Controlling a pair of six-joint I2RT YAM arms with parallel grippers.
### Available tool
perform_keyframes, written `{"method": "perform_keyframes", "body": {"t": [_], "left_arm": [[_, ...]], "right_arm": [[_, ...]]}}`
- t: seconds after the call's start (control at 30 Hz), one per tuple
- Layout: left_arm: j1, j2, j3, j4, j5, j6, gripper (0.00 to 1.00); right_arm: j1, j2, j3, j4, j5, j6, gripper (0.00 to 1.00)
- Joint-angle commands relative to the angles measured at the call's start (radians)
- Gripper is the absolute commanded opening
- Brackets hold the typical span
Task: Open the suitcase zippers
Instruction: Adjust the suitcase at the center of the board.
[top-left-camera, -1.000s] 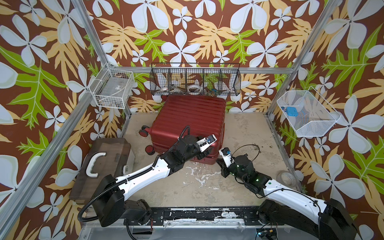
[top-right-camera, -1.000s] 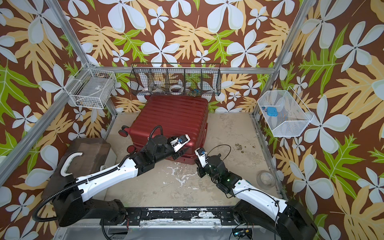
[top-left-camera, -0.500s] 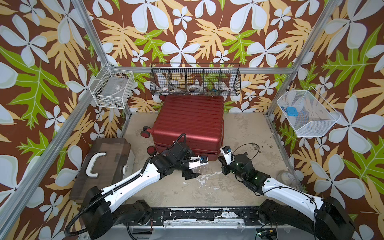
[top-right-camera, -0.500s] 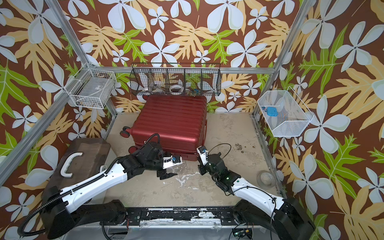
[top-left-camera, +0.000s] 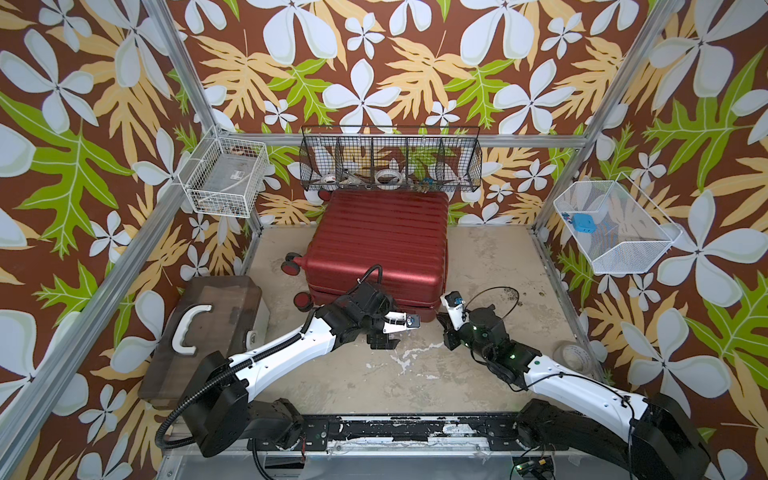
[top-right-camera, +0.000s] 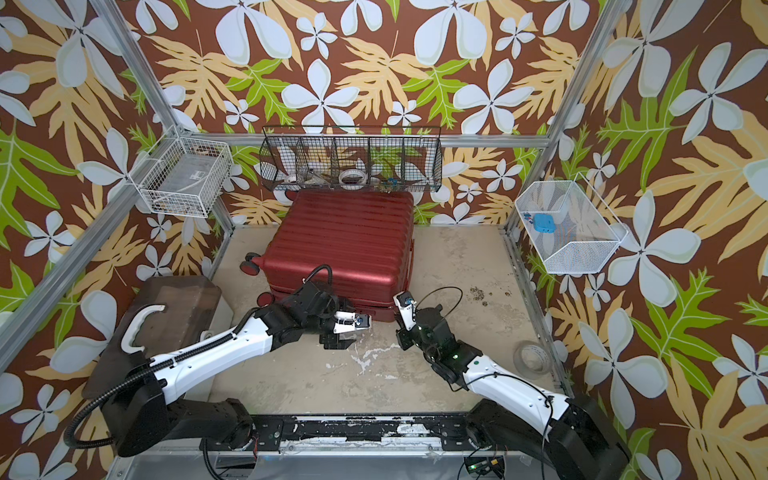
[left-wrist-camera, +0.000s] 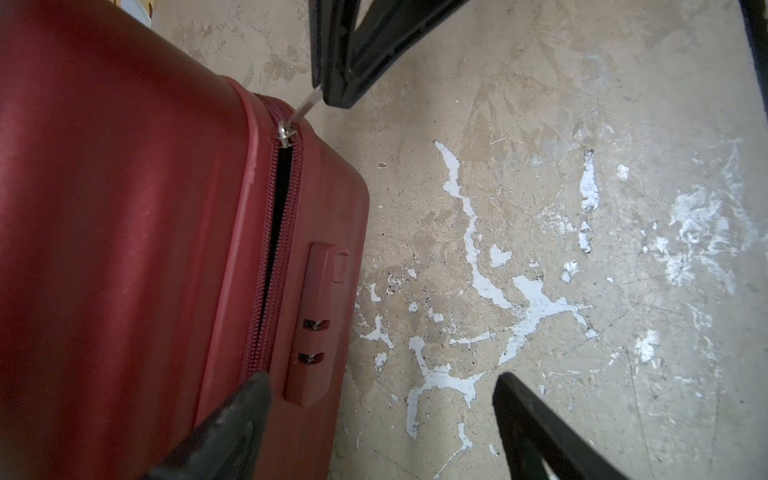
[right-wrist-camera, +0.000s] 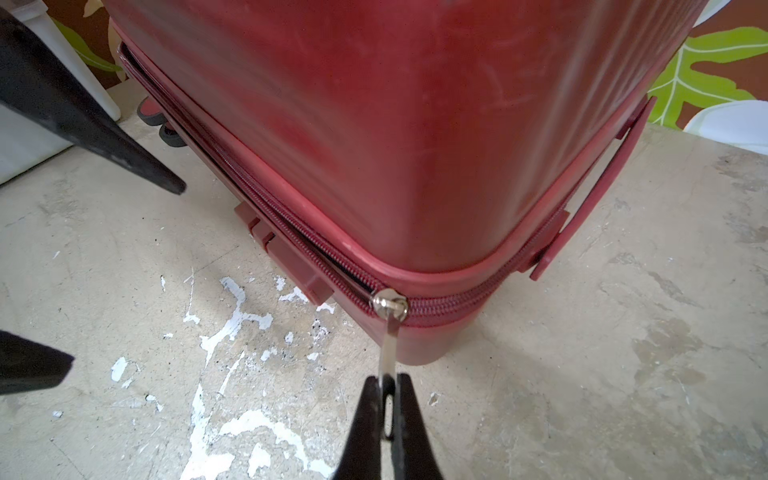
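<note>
The suitcase (top-left-camera: 380, 241) is finished in glossy ribbed plastic, its pull tab (right-wrist-camera: 388, 345) in shiny metal; the table's surface (top-left-camera: 490, 257) is seen matt and rough.

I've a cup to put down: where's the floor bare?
Bare: right of the suitcase up to the side wall, and between left arm and right arm. Crowded: the suitcase's near corner, where left gripper and right gripper meet, and beside the brown box.

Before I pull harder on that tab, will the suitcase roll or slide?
Probably won't roll: the suitcase lies flat, wheels sticking out sideways. Pulling the tab may slide it, since its glossy shell rests on bare table. It looks bulky, so likely only slightly.
</note>
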Motion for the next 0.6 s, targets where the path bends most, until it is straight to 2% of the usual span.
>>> {"method": "perform_keyframes", "body": {"t": [0.0,0.27,0.43,0.57], "left_arm": [[0.001,0.027,0.003,0.032,-0.019,0.032,0.86],[0.001,0.099,0.013,0.082,-0.078,0.020,0.86],[-0.003,0.059,0.038,0.042,-0.021,0.013,0.84],[-0.003,0.050,0.041,0.070,-0.053,0.018,0.84]], "right_arm": [[-0.006,-0.003,-0.009,-0.030,0.024,0.025,0.00],[-0.012,-0.010,-0.014,-0.029,0.019,0.022,0.00],[-0.021,-0.012,-0.010,-0.033,0.014,0.018,0.00],[-0.025,-0.012,-0.008,-0.032,0.012,0.016,0.00]]}}
